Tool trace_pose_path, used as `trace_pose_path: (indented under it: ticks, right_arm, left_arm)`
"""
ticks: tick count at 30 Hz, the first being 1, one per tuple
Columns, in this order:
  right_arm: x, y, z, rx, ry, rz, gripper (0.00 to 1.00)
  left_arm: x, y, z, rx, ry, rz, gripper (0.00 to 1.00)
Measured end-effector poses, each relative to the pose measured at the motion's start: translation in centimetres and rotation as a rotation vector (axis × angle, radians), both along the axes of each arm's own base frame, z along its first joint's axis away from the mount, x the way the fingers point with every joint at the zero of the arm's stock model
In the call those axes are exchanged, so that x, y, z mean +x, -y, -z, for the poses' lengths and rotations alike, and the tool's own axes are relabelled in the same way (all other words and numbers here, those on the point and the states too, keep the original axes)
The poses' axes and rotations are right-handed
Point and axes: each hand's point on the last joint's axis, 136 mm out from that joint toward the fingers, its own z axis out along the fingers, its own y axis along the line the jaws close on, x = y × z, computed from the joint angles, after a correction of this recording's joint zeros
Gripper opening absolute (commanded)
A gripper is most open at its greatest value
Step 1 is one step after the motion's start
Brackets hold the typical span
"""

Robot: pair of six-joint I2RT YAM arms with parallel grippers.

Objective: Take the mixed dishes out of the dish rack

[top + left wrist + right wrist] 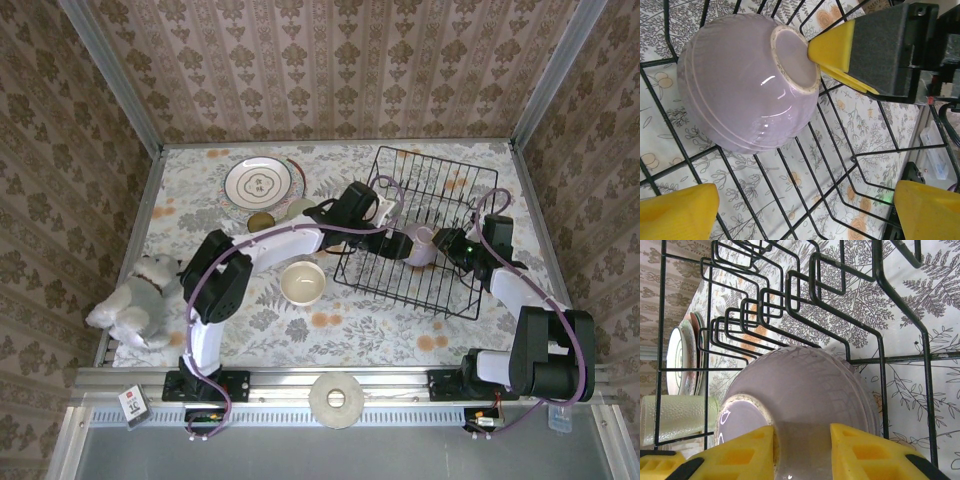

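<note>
Top external view: the black wire dish rack (440, 175) is sitting on the right half of the flowered surface (400, 335). The lilac bowl (420, 246) is lying inside it near the middle, tipped on its side. Both arms are reaching into the rack from opposite sides. Seen from the right wrist, the right end effector (802, 442) is straddling the edge of the bowl's foot ring, with one yellow finger (737, 455) over the base and the other against the outer wall. The gap is narrow, but I cannot tell whether it is actually pinching. Seen from the left wrist, the left end effector (802, 215) is hanging just beside the bowl, fingers standing wide apart and gripping nothing. Outside the rack, a cream bowl (302, 282) is sitting upright just to its left. A white plate with brown rings (258, 182) is lying flat farther back, and a white plush dog (135, 300) is slumping at the left edge.
</note>
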Motion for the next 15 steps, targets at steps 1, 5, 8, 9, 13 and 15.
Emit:
trace_pose_path:
  ticks: [1,5,8,9,13,15]
  right_arm:
    - [0.0,0.0,0.0,0.0,0.0,0.002,0.05]
    - [0.0,0.1,0.0,0.003,0.0,0.004,0.03]
    - [0.1,0.1,-0.1,0.005,0.003,0.007,0.02]
    - [0.2,0.2,-0.1,0.006,0.005,0.01,0.02]
    - [0.2,0.3,-0.2,0.01,0.009,0.019,0.01]
    - [0.2,0.3,-0.2,0.01,0.011,0.02,0.0]
  left_arm:
    - [0.2,0.2,0.1,-0.001,-0.011,-0.004,0.91]
    - [0.8,0.6,1.0,0.0,-0.059,-0.027,0.92]
    - [1.1,0.6,1.9,0.0,-0.103,-0.047,0.92]
    - [1.3,0.6,2.3,-0.001,-0.119,-0.057,0.92]
    - [2.0,0.8,3.2,-0.012,-0.159,-0.079,0.92]
    - [2.3,1.0,3.2,-0.029,-0.171,-0.085,0.92]
